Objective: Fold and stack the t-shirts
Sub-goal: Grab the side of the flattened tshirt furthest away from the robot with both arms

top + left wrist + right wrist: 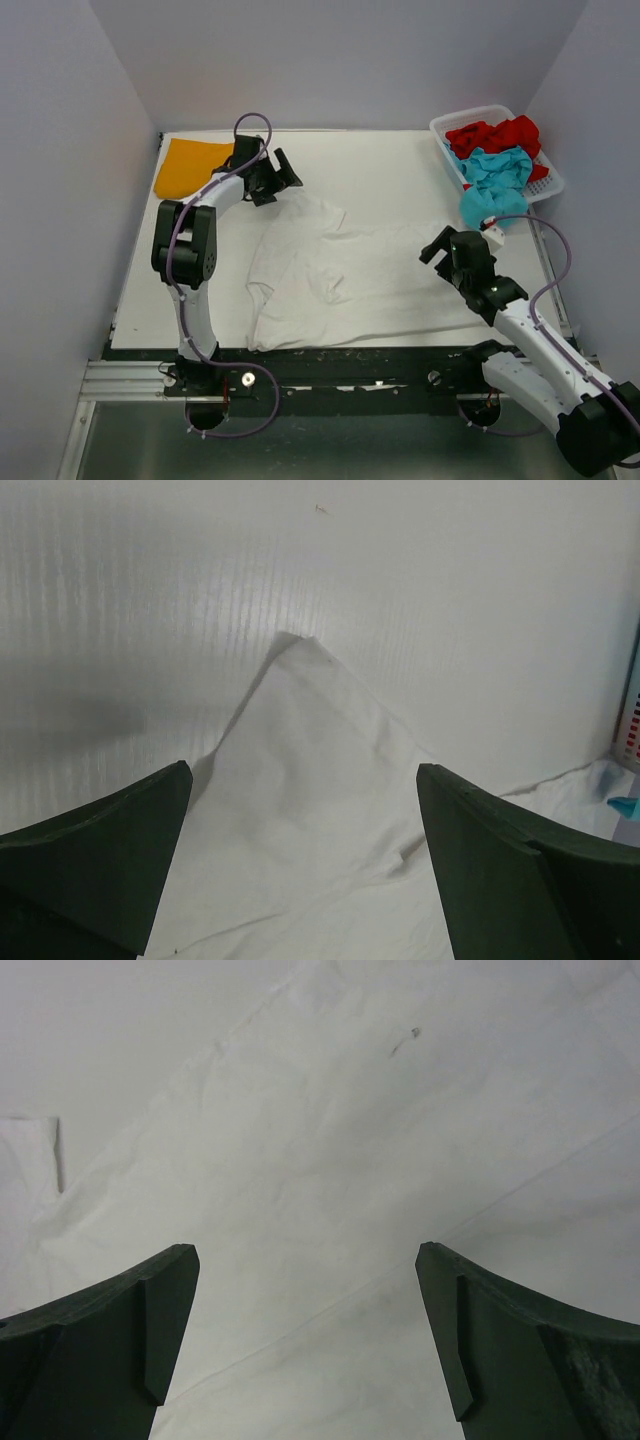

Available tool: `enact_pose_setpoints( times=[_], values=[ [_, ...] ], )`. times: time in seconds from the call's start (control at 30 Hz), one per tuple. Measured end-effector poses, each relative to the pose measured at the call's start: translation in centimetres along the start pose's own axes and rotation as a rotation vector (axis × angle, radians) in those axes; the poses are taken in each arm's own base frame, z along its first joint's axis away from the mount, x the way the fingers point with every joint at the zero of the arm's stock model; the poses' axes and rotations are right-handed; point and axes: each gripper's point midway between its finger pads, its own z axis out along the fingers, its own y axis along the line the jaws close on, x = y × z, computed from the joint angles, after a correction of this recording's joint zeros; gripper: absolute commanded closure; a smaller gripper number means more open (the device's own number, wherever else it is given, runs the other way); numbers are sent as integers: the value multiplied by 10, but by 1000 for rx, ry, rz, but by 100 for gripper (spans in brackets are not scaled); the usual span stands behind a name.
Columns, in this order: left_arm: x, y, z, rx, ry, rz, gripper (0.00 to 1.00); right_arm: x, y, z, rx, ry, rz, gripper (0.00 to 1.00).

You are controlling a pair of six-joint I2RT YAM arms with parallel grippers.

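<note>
My left gripper (277,178) and right gripper (438,246) gape empty at the soft white cloth t-shirt (340,270); I'd pinch its edges evenly.

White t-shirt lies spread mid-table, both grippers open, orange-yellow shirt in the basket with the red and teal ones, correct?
No. The orange-yellow shirt lies on the table, far left corner, not in the basket; the top external view shows it. The white t-shirt, the open left gripper and right gripper, and the red shirt and teal shirt are as stated.

White plastic lattice basket (466,113) at far-right corner of white table (380,170); pale grey walls (350,60) on 3 sides.
</note>
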Motion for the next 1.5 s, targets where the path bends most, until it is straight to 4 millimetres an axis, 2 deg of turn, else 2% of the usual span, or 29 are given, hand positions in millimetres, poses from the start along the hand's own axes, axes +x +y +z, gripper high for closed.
enact_pose_setpoints(
  times=[0.17,0.27,0.53,0.67,0.83,1.23,1.3,1.43,1.5],
  values=[
    [3,5,25,-9,57,-45,1,-2,1,0,-5,-9,-8,0],
    [-4,4,38,-20,68,-65,1,-3,0,1,-2,-17,-9,0],
    [-23,-9,47,-40,97,-81,1,-5,-2,2,11,-33,-11,0],
    [-8,-5,41,-84,161,-80,1,-4,-3,3,17,-28,-15,0],
    [25,15,38,-162,247,-115,1,-5,-3,2,13,-31,-16,0],
    [41,14,23,-203,318,-74,3,-24,0,-14,-30,-107,3,0],
    [43,13,23,-193,331,-51,10,-23,-2,-14,-20,-107,-1,0],
    [44,10,22,-170,349,-14,36,-22,-7,-14,-2,-105,-11,0],
    [45,10,21,-162,359,1,42,-22,-9,-14,8,-105,-15,0]
  ],
)
